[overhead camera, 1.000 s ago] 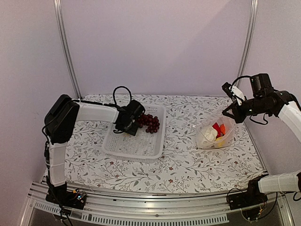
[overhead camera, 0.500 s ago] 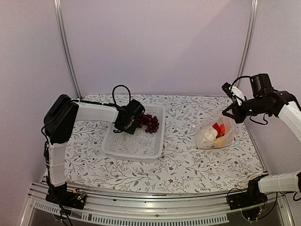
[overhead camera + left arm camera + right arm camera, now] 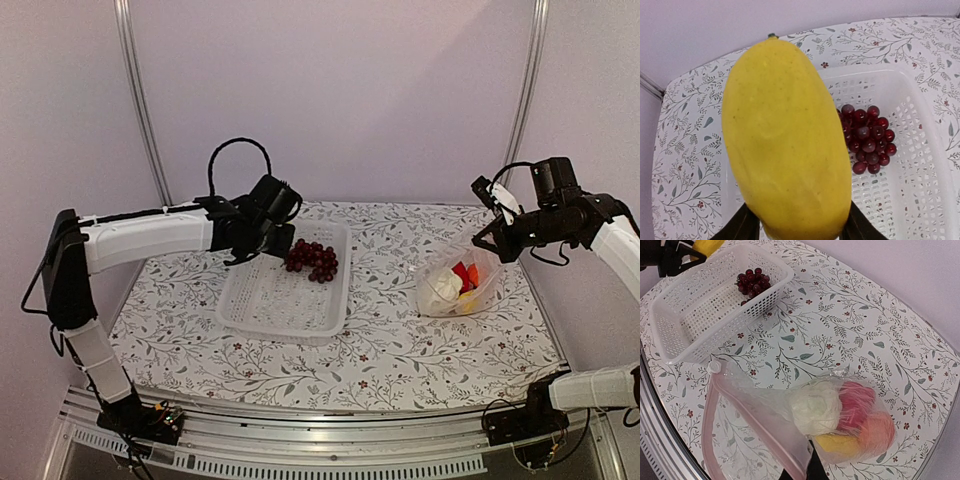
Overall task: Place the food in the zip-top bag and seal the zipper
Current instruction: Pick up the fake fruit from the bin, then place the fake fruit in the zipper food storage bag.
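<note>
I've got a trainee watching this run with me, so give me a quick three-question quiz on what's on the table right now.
1. True or false: the basket holds no food.
2. The left fingers hold: A) a spoon B) a yellow fruit C) nothing.
3. Fill in: the right fingers are shut on the edge of the ___.
Key: 1 false, grapes lie in it. 2 B. 3 bag.

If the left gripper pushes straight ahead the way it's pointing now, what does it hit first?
Probably the white basket floor, near the grape bunch; the held yellow piece would touch before the left gripper. Depth is unclear.
</note>
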Robot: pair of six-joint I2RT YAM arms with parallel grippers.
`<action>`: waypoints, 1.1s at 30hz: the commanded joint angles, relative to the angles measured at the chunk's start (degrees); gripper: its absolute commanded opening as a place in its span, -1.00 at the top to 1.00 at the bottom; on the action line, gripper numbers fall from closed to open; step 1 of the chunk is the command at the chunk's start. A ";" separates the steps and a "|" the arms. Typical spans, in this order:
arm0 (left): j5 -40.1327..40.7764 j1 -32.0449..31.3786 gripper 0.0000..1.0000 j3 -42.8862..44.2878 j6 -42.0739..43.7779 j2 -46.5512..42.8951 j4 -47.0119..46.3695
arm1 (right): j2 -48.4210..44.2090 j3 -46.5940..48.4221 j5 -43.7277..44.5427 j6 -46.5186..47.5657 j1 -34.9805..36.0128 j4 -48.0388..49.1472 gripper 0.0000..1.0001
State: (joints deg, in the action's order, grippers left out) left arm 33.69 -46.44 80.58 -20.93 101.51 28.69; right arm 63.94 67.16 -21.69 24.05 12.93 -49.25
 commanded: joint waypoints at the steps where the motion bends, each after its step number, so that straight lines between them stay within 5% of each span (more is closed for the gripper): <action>1: -3.67 -3.62 0.28 1.92 0.04 -3.36 -0.56 | -0.68 0.08 -0.94 0.21 -0.21 0.01 1.00; 12: -28.86 -17.99 0.34 3.95 11.15 -6.96 -15.34 | -2.08 -0.85 -0.22 0.19 -0.22 -0.10 1.00; 24: -46.47 -23.00 0.35 11.47 4.01 1.09 -18.06 | -0.61 1.93 1.95 -1.24 -0.28 0.02 1.00; 33: -50.54 -21.90 0.35 21.89 -5.08 12.10 -13.94 | -0.22 2.36 1.39 -1.55 -0.30 0.06 1.00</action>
State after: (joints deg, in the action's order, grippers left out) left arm -13.02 -68.73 97.58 -21.02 109.38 12.34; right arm 63.59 67.90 -20.25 23.18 12.88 -49.25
